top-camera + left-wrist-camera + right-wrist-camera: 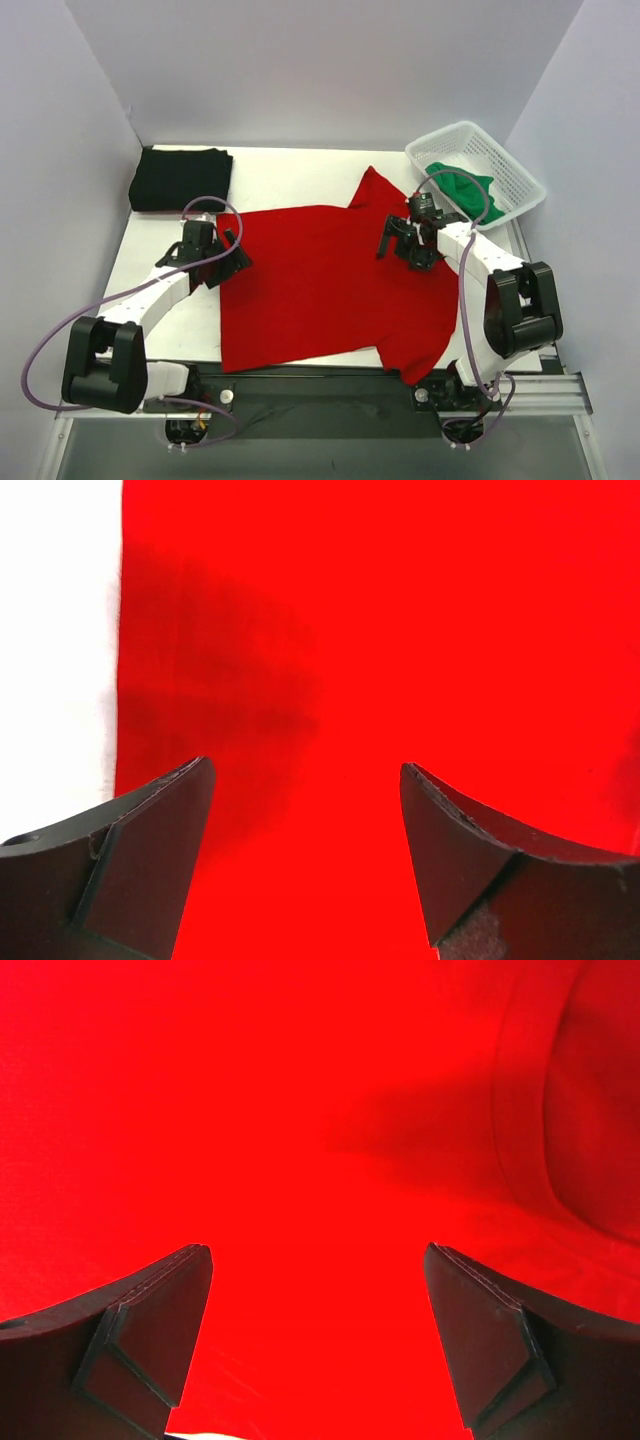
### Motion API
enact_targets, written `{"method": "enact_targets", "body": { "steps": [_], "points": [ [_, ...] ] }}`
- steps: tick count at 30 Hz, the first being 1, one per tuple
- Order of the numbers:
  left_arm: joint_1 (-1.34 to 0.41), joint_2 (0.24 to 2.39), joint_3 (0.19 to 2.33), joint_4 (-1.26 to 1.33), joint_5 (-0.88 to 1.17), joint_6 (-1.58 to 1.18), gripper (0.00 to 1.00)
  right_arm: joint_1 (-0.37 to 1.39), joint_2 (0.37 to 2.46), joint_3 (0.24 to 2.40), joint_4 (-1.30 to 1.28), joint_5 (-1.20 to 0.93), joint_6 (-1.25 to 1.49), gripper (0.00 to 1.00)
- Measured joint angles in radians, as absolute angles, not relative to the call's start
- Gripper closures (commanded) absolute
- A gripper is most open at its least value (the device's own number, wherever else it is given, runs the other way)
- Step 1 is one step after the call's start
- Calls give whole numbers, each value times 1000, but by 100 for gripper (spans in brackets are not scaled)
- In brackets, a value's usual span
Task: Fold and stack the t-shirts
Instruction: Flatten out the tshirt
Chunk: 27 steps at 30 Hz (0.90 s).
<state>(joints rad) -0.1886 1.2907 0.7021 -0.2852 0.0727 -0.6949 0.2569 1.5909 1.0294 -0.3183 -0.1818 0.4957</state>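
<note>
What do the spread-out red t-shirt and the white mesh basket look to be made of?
The red t-shirt: soft matte cloth, likely cotton; it lies flat with faint creases. The white mesh basket: apparently rigid plastic; its lattice walls hold shape.

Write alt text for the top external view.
Red t-shirt spread flat on a white table, left gripper and right gripper open over its left and right sides. Folded black t-shirt at far left; green t-shirt in a white basket at far right.

No legible text, label, brand, number or sign on any surface in any view.
</note>
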Motion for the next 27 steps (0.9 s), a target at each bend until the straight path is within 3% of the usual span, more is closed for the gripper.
{"method": "enact_targets", "body": {
  "steps": [16,27],
  "points": [
    [-161,1512,728,-134,163,-695,14,244,1684,976,-308,-198,520,14],
    [-142,1702,928,-130,165,-612,14,209,1843,1166,-363,-262,538,16]
  ]
}}
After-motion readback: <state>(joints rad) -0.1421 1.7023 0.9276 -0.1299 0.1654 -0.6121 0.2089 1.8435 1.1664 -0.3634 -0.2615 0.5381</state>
